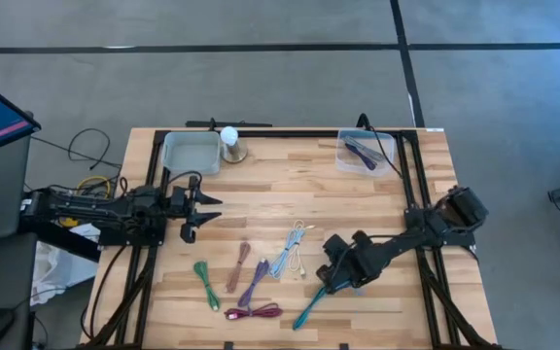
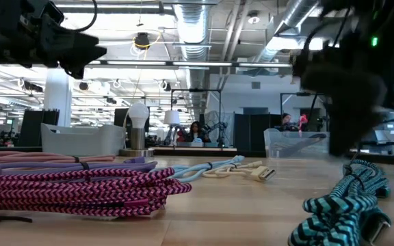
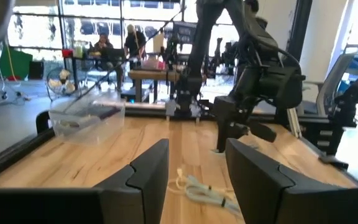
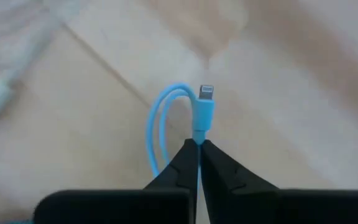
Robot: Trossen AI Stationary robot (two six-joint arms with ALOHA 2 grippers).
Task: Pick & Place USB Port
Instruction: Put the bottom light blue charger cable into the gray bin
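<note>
My right gripper [image 1: 337,280] is low over the table's near right part, shut on a light-blue USB cable [image 1: 311,306]. In the low view another cable, braided and teal, lies on the wood. My left gripper [image 1: 198,210] waits open at the table's left side, touching nothing; its fingers [image 3: 146,171] point across the table. Several other coiled cables lie on the wood between the arms: green [image 1: 205,282], pink [image 1: 238,265], purple [image 1: 254,282], magenta [image 1: 253,312] and light blue [image 1: 285,255]. My right gripper [image 4: 199,144] pinches the blue cable just behind its plug [image 4: 199,129], between the two fingertips. The plug's metal tip [image 4: 206,92] sticks out past the fingers and a loop of cable [image 4: 157,124] curves back beside them. The fingers slant down from the right. The remaining cable lies on the table.
A clear bin [image 1: 191,152] stands at the far left and another clear bin [image 1: 363,154] holding cables at the far right. A light bulb on a base [image 1: 230,144] stands beside the left bin. Bare wood lies in the table's middle.
</note>
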